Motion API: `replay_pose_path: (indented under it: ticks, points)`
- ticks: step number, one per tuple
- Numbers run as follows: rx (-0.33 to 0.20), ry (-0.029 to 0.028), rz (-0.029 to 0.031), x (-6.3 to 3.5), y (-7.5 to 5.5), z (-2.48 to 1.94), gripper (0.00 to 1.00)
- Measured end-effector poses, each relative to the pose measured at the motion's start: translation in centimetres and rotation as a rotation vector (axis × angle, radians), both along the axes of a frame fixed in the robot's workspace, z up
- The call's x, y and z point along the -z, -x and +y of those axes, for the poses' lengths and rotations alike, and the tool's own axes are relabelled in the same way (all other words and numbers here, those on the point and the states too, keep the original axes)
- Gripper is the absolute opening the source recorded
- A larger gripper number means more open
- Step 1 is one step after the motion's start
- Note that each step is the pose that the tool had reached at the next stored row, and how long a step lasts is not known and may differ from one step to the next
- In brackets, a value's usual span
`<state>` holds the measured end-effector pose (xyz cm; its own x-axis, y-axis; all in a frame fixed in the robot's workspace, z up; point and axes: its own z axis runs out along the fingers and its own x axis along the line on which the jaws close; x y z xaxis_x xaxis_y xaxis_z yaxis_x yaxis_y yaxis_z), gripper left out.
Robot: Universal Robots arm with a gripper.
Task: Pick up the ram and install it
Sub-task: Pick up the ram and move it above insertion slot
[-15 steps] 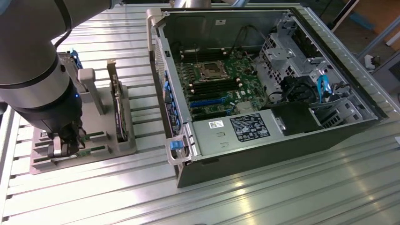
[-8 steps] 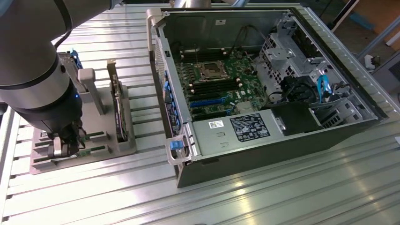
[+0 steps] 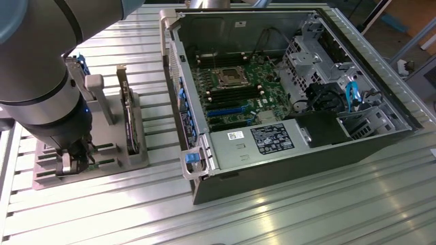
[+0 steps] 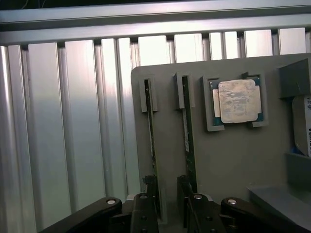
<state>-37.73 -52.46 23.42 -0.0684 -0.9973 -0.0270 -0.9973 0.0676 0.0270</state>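
while the gripper hangs low over the grey tray, its jaws stand part open and grip nothing. the two fingers are a little apart.

two ram sticks are seated in the tray. each stands on its long edge in a narrow slot and is seen edge-on as a thin green-and-dark line. the inner ram stick lies just beside the square silver processor chip. the outer ram stick lies between the inner one and the tray's edge. their long axes are parallel and run from the small grey end brackets straight toward the gripper. the line between the fingers crosses that axis, so the finger faces are set toward the sticks' flat sides. the near end of each stick reaches the fingers. whether a finger touches a stick, and which stick lies in the gap, cannot be told.

a hard drive with a white label stands beyond the processor chip.

in the exterior view the gripper is down at the tray, which sits on the ridged aluminium table at the exterior view's left. the open computer case lies well apart at the exterior view's right, with its motherboard exposed.
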Motion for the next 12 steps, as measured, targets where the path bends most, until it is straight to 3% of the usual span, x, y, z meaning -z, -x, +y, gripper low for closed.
replay_pose_path:
  ticks: [12]
  points:
    - [-0.032,-0.0001,-0.0001,0.21,0.00,0.00,0.32]
